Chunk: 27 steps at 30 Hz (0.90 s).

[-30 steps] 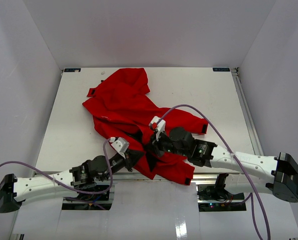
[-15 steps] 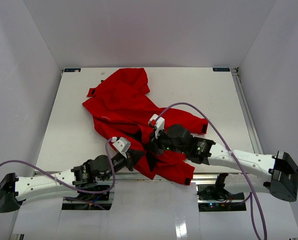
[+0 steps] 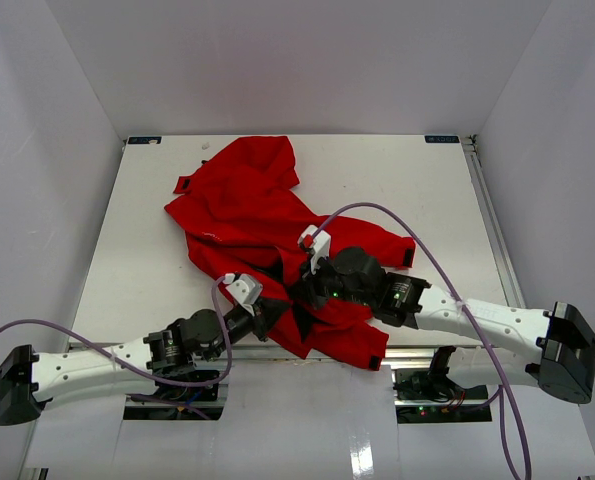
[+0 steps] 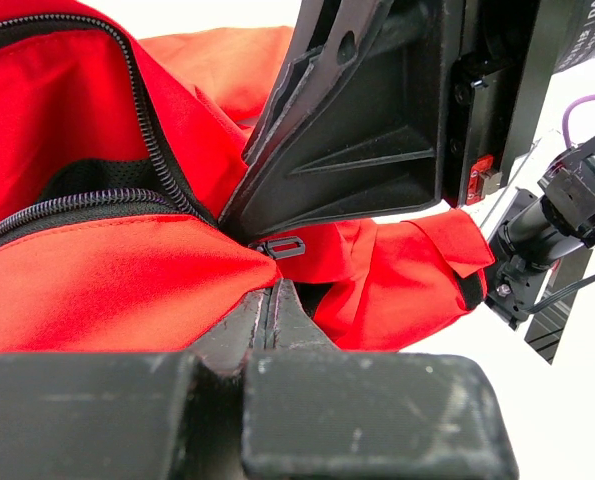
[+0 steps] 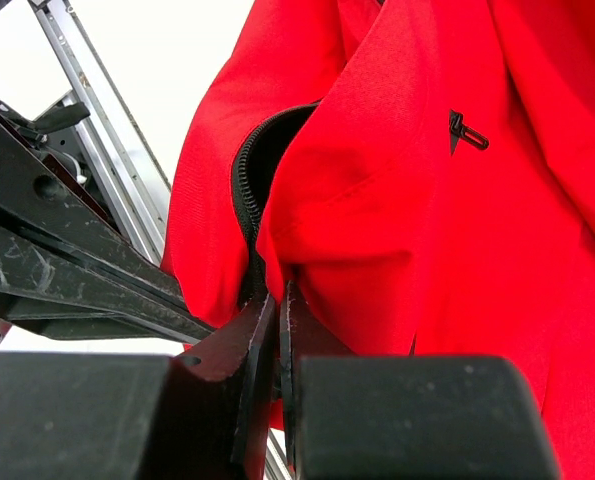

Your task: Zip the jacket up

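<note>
Overhead, the jacket [image 3: 242, 205] lies crumpled on the white table [image 3: 427, 190], spreading from the far left towards the near edge. The left claw [image 3: 275, 318] and the right claw [image 3: 303, 297] meet at its near hem, the left one just to the near-left of the right. From up there both sets of jaws are too buried in cloth to read.

From the left wrist, the left claw's fingers [image 4: 239, 332] are pressed together with only a hairline seam between them, and their tips nip the red cloth at the foot of the front opening. Just past the tips sits a small dark zipper pull [image 4: 282, 246]. Left of the claw, two rows of dark zipper teeth [image 4: 142, 140] part in a wedge over black lining. A black finger of the right claw looms right above the tips, against the cloth.

From the right wrist, the right claw's fingers [image 5: 307, 335] are all but closed, with a thin slit between them. The jacket's edge is caught at their tips, where the zipper teeth run down to them. Up and right of the claw, a small pocket pull [image 5: 467, 135] lies on the red front. To its left stand the left claw's black fingers, with a metal rail [image 5: 102, 160] beyond them.
</note>
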### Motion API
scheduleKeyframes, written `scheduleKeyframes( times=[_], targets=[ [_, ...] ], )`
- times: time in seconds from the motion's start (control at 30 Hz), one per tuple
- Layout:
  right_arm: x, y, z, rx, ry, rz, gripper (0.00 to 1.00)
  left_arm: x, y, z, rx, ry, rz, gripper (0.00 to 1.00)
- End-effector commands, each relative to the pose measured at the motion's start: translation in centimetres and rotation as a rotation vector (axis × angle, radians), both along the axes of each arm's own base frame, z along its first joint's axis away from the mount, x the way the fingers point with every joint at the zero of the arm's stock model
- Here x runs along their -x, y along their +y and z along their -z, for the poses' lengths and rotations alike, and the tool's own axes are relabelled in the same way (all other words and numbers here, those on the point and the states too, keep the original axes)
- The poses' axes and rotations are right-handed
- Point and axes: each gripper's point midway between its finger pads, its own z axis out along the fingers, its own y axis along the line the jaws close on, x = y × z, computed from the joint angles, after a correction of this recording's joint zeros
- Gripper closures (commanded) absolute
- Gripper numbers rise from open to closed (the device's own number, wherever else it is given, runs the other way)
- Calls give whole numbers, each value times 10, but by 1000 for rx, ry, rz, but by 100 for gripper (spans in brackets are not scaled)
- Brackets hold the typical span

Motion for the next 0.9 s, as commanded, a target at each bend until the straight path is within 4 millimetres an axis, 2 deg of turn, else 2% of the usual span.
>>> scheduleKeyframes(
  times=[0.0, 0.2, 0.27, 0.4, 0.43, 0.57, 0.67, 0.87],
  targets=[
    [-34, 18, -92, -268, -139, 99, 92, 40, -19, 13, -21, 47, 227, 100],
    [-18, 9, -52, -242, -106, 48, 92, 31, -5, -6, 45, 40, 150, 97],
    [-12, 8, -40, -229, -89, 21, 92, 28, 2, -16, 77, 33, 123, 87],
    [-3, 13, -31, -224, -63, -30, 92, 27, 11, -28, 108, 43, 99, 68],
    [-2, 14, -31, -232, -60, -36, 92, 27, 12, -31, 117, 46, 99, 67],
    [1, 15, -29, -255, -54, -49, 92, 27, 15, -33, 126, 97, 79, 55],
    [2, 15, -28, -259, -51, -48, 92, 24, 17, -18, 74, 153, 41, 50],
    [6, 17, -27, -267, -46, -55, 92, 14, 27, -6, 73, 287, -92, 47]
  ],
)
